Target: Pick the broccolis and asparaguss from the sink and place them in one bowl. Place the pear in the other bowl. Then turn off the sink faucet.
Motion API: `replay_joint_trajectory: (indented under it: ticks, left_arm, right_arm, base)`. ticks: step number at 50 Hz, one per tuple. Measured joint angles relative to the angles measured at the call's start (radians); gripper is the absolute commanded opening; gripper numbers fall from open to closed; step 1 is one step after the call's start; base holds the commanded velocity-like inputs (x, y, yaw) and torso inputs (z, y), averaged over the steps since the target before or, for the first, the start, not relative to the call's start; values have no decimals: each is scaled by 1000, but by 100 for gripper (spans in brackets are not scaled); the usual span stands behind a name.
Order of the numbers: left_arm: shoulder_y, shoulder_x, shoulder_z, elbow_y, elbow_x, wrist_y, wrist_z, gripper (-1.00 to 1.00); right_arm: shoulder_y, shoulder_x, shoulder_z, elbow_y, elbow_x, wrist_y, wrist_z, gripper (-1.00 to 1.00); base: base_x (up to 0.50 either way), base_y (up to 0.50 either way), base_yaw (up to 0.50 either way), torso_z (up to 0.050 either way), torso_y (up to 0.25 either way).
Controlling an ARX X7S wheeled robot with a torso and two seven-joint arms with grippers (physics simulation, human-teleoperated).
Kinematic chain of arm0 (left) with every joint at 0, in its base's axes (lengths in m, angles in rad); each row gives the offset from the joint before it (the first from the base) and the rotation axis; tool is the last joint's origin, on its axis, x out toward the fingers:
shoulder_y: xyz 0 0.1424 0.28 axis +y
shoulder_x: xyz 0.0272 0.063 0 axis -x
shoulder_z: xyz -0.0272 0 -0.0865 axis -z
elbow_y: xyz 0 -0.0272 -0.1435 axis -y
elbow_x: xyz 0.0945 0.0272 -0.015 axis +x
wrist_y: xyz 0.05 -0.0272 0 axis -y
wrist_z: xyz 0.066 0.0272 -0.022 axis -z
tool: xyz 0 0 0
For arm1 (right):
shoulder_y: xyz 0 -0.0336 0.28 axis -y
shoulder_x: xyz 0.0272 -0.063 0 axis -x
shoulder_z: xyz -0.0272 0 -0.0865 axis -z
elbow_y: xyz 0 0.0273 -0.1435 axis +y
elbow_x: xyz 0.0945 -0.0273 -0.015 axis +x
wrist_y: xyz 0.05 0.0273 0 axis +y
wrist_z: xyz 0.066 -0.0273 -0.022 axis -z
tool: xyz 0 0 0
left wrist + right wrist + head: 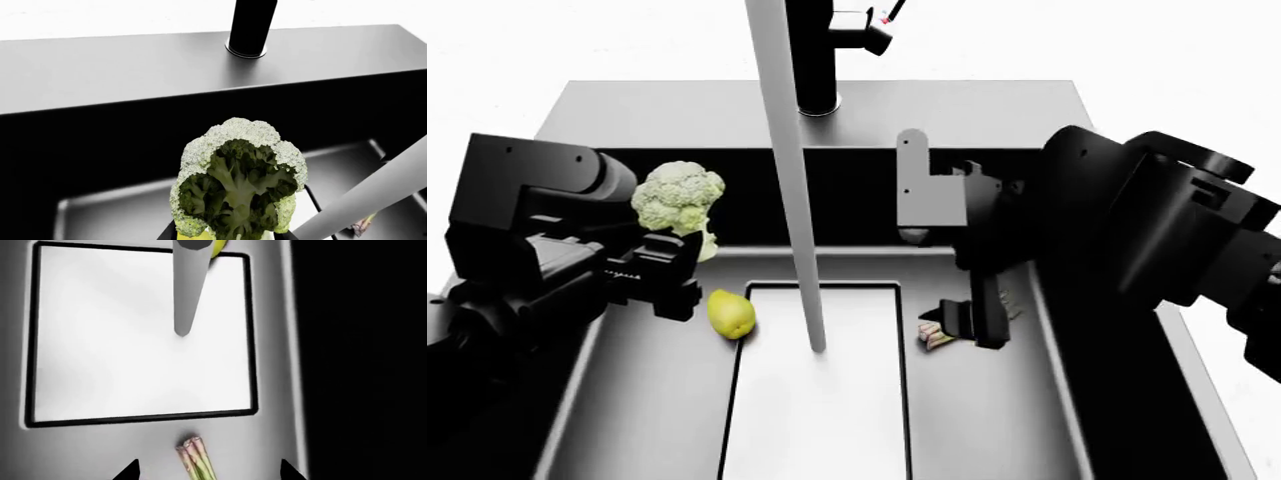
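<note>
My left gripper [685, 252] is shut on the broccoli [678, 198], holding it above the left side of the black sink [961, 105]. In the left wrist view the broccoli [237, 185] fills the space between the dark fingers. The yellow-green pear [730, 313] lies on the sink floor just below and right of that gripper. My right gripper [208, 471] stands open well above the asparagus bundle [197, 460], which lies on the floor [937, 337]. The black faucet post [817, 60] stands on the back rim. Both bowls are out of view.
A grey stream of water [794, 200] runs from the faucet down onto the pale rectangular panel [814, 420] in the sink floor, between the two arms. The stream [190, 285] ends well to the left of the asparagus. The sink walls are dark and steep.
</note>
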Motion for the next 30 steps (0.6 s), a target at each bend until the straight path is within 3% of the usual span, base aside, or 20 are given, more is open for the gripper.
replay_joint_trajectory:
  ticks: [30]
  left_arm:
    - [23,-19,-10,13,-1,28,4,-100]
  right_arm:
    - [-83,-138,-117,294,-116,-152,-62,100]
  base:
    - [0,0,0,0,0]
